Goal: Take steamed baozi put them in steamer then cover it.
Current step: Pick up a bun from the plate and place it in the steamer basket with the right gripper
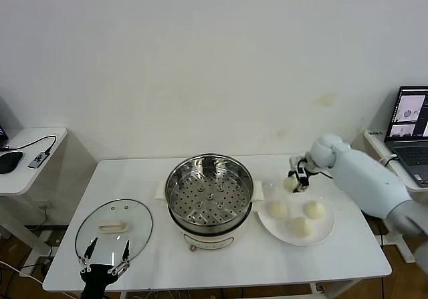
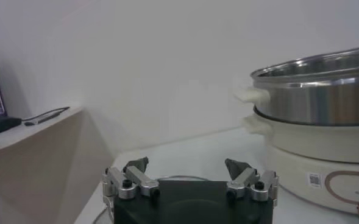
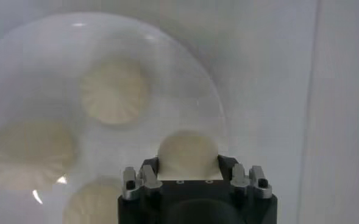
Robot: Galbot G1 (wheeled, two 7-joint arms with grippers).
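**Ana:** White wall behind, white table (image 1: 348,262) out front, and the steamer (image 1: 209,193) sat dead centre of it, perforated tray open to the camera, no buns inside.

**Ben:** And the right arm was the one at work. It reached in from the right edge, forearm angled across toward the middle, wrist bent down over the far rim of the white plate (image 1: 319,235).

**Ana:** Its right gripper (image 3: 188,162) was pinching one steamed baozi (image 3: 188,152), fingers pressed against both sides of that bun. From the head camera the bun (image 1: 290,183) looked raised a little above the plate, though how clear of it I couldn't say.

**Ben:** Three more buns lay on the plate: one (image 1: 277,210) nearest the steamer, one (image 1: 314,209) to its right, one (image 1: 300,226) at the front.

**Ana:** Left side, the cover (image 1: 114,229) rested flat on the table, well apart from the steamer, handle (image 1: 113,228) up.

**Ben:** The left gripper (image 1: 105,252) hung at the table's near edge, just in front of that cover, fingers spread wide and holding nothing. Side desks with a laptop (image 1: 412,132) and a mouse (image 1: 9,161) flanked the scene.
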